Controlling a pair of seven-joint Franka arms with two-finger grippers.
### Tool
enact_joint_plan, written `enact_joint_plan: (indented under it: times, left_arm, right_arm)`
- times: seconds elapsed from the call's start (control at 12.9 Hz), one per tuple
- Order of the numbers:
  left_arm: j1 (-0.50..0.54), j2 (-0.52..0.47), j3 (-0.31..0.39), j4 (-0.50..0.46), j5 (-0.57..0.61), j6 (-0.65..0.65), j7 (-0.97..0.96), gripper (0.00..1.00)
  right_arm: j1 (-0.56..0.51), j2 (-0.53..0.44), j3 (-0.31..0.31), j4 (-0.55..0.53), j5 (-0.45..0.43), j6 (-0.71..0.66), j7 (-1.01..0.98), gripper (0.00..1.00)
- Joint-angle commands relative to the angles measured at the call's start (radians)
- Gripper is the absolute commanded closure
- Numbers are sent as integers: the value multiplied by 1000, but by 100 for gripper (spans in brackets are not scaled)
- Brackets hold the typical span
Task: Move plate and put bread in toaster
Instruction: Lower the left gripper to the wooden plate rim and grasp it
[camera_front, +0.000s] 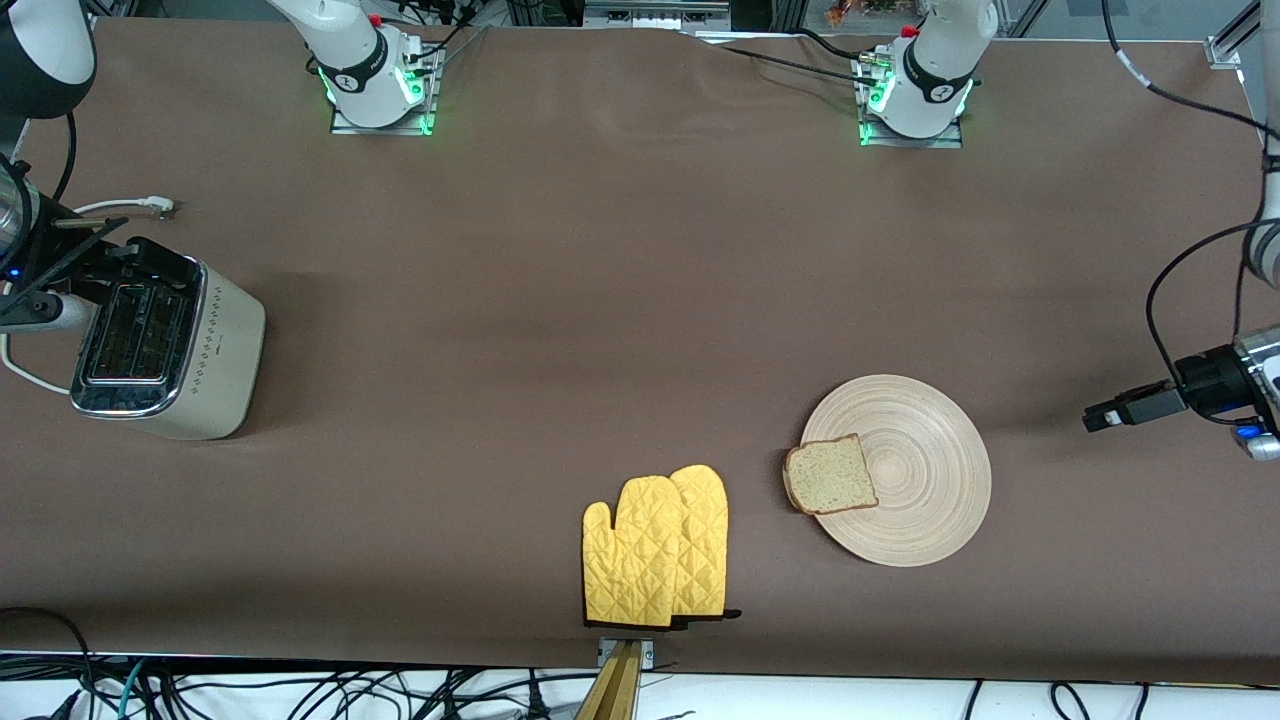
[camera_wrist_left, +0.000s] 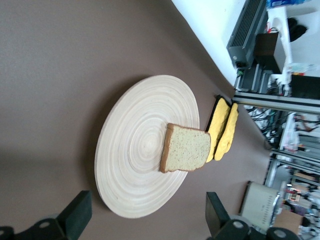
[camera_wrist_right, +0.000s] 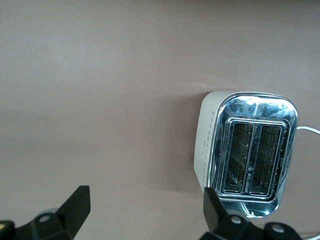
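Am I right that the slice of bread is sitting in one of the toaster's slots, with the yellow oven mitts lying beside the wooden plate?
Not quite. The bread lies on the plate, overhanging its rim on the side toward the oven mitts. The right wrist view shows both slots of the toaster empty. The mitts do lie beside the plate, as the front view shows.

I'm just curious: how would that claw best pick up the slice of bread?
By its crust edge that juts past the plate rim, toward the oven mitts. The bread lies flat, so only there can one finger slip under it. The left tool, open beside the plate, would come from above.
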Motion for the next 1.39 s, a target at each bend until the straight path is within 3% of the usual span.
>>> enact_joint_plan:
  times: [0.0, 0.15, 0.31, 0.46, 0.62, 0.77, 0.85, 1.01, 1.08, 1.16, 1.32]
  left_arm:
    - [38, 108, -12, 8, -146, -1, 195, 0]
    - [44, 143, -10, -38, -269, 2, 317, 0]
    - [42, 174, -12, -46, -297, 2, 357, 1]
    - [3, 211, -15, -60, -389, 22, 398, 7]
    - [-82, 214, -19, -115, -444, 179, 482, 8]
    - [-134, 215, -24, -135, -521, 237, 504, 8]
    - [-134, 215, -24, -137, -518, 232, 521, 17]
    - [-134, 215, -24, -150, -507, 218, 536, 71]
    - [-133, 215, -24, -152, -507, 218, 552, 87]
    - [-131, 215, -24, -152, -506, 218, 569, 100]
    - [-107, 214, -24, -155, -445, 205, 590, 100]
  right_arm:
    - [-4, 8, 2, 24, -2, -20, -8, 0]
    - [-2, 8, 2, 24, -2, -20, -8, 0]
    - [-2, 8, 2, 24, -2, -20, -8, 0]
    - [-2, 8, 4, 24, -2, -20, -8, 0]
    - [-2, 8, 2, 24, -2, -20, -8, 0]
    - [-4, 8, 4, 24, -2, -20, -8, 0]
    - [-2, 8, 4, 24, -2, -20, -8, 0]
    - [-4, 8, 2, 24, -2, -20, -8, 0]
    - [-4, 8, 2, 24, -2, -20, -8, 0]
    - [-2, 8, 4, 24, -2, -20, -8, 0]
    - [-4, 8, 4, 24, -2, -20, -8, 0]
